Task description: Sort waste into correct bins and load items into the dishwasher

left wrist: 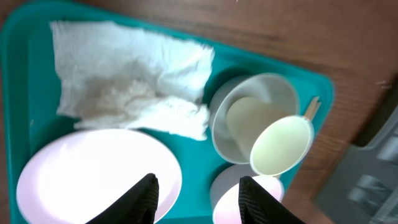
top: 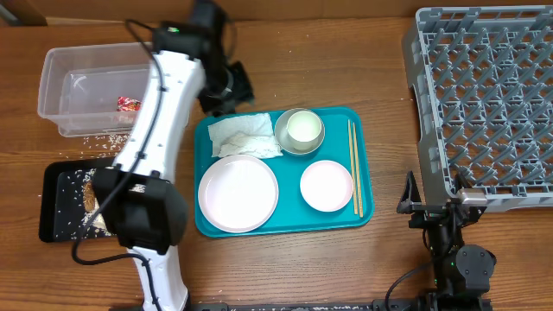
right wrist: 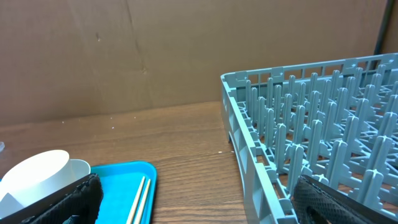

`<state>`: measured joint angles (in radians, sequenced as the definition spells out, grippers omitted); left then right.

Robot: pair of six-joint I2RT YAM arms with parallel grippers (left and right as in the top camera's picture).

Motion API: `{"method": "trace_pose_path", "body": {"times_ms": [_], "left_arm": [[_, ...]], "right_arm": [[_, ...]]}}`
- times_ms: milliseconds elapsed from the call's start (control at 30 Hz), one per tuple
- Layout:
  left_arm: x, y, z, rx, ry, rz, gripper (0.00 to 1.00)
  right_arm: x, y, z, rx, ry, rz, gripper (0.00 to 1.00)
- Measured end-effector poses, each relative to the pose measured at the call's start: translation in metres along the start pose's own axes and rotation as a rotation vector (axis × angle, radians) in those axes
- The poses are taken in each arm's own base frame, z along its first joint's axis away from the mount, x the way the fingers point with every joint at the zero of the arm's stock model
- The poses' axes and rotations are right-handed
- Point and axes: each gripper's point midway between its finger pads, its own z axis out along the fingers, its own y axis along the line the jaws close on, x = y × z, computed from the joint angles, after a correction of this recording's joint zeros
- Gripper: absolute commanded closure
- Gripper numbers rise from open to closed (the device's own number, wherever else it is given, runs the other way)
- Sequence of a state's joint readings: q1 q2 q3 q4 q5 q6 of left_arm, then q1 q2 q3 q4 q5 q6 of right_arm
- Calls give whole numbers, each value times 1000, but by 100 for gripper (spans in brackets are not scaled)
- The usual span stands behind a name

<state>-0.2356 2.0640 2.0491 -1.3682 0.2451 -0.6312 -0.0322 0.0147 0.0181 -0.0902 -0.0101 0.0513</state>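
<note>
A crumpled white napkin (top: 244, 136) (left wrist: 124, 74), a silvery bowl (top: 299, 130) (left wrist: 273, 87), a large white plate (top: 238, 193) (left wrist: 93, 168), a smaller white dish (top: 327, 185) (left wrist: 273, 190) and chopsticks (top: 354, 164) (right wrist: 140, 199) lie on the teal tray (top: 363, 121). My left gripper (top: 230, 86) (left wrist: 198, 199) is open and empty, above the tray's far left corner near the napkin. My right gripper (top: 432, 207) (right wrist: 205, 205) is open and empty, between the tray and the grey dish rack (top: 484, 95) (right wrist: 311, 124). The red wrapper (top: 128, 104) lies in the clear tub (top: 69, 69).
The black tray (top: 54, 207) at the front left holds rice and brownish food (top: 91, 197), partly hidden by my left arm. Loose rice grains (top: 104, 138) lie on the table between tub and black tray. A brown cardboard wall stands behind the table.
</note>
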Motion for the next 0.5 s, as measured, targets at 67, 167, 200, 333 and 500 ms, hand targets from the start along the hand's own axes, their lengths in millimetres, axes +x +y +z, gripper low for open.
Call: {"method": "trace_pose_path", "body": {"times_ms": [67,167,200,333,500], "left_arm": [[10,-4,8,-74,-23,-3,50],[22,-1,25,-165,-47,-29,50],[23,1,32,-184,-54,-36,50],[24,14,62,-237,-84,-52,50],[13,36,79,-314,-155,-46,49]], "right_arm": [[0,0,0,0,0,1,0],[0,0,0,0,0,0,0],[0,0,0,0,0,0,0],[0,0,0,0,0,0,0],[0,0,0,0,0,0,0]]}}
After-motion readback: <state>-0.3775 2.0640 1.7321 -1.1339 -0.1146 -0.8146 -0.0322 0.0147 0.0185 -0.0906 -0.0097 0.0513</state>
